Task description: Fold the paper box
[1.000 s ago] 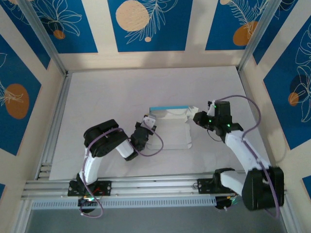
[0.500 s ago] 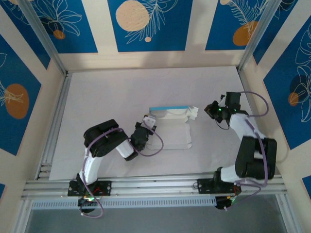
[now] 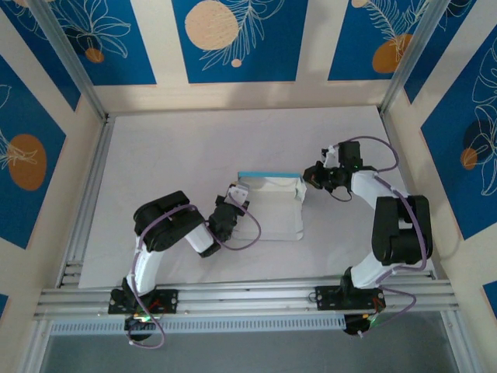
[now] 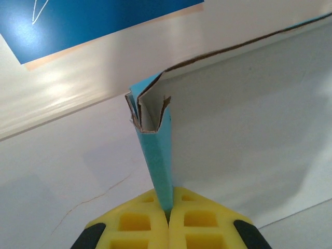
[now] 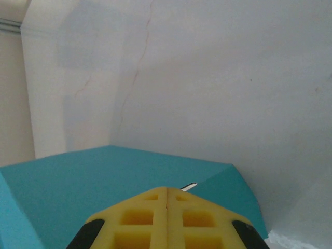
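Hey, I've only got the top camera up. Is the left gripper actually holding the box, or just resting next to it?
Observer: Holding it. In the left wrist view the left gripper is shut on a light-blue flap of the paper box, which stands up from between its yellow pads.
Operator: And the right one?
Observer: In the right wrist view the right gripper is shut too, with a blue face of the card just beyond its tips. Whether it pinches any card I cannot tell.
Operator: Is the left flap flat?
Observer: No, its far end is creased into a small pocket, blue outside, white inside.
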Robot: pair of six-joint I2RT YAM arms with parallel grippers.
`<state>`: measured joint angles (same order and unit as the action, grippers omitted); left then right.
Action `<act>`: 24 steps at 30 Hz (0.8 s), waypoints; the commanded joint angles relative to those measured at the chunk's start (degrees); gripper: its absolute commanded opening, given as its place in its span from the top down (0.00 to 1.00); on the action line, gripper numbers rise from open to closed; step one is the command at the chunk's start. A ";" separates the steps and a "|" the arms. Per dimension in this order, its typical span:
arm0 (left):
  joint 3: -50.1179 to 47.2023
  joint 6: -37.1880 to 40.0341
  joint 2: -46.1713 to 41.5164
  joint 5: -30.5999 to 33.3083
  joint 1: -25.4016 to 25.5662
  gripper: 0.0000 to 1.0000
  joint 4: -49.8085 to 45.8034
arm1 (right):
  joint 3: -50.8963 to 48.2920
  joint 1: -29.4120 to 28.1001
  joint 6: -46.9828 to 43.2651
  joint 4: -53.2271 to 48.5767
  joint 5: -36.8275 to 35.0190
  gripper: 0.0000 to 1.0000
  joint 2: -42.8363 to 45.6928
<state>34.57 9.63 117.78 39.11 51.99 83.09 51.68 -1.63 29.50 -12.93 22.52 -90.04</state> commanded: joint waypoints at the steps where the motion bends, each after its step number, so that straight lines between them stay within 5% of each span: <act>1: -0.18 2.61 -0.08 -1.67 0.84 1.00 -3.99 | -3.01 -3.02 -2.01 0.71 -1.06 0.90 3.22; 5: -0.30 2.68 -0.29 -1.16 0.84 1.00 -4.05 | -4.29 -6.08 -2.12 0.02 -10.61 0.77 6.68; 10: -0.14 2.68 -1.36 -0.90 0.67 1.00 -5.61 | -7.00 -6.97 -4.49 -0.49 -18.71 0.79 11.78; 17: -1.63 0.05 -4.33 -1.16 -1.68 1.00 -7.40 | -6.15 -11.95 -19.00 -4.38 -34.09 0.85 16.00; 24: -2.12 -0.49 -5.19 -2.34 -2.39 1.00 -6.06 | -6.81 -9.44 -21.03 -6.52 -33.48 0.86 19.00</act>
<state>33.39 8.97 113.71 37.95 50.35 78.15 44.34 -12.05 10.50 -17.58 -10.11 -73.71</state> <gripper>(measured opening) 0.044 0.136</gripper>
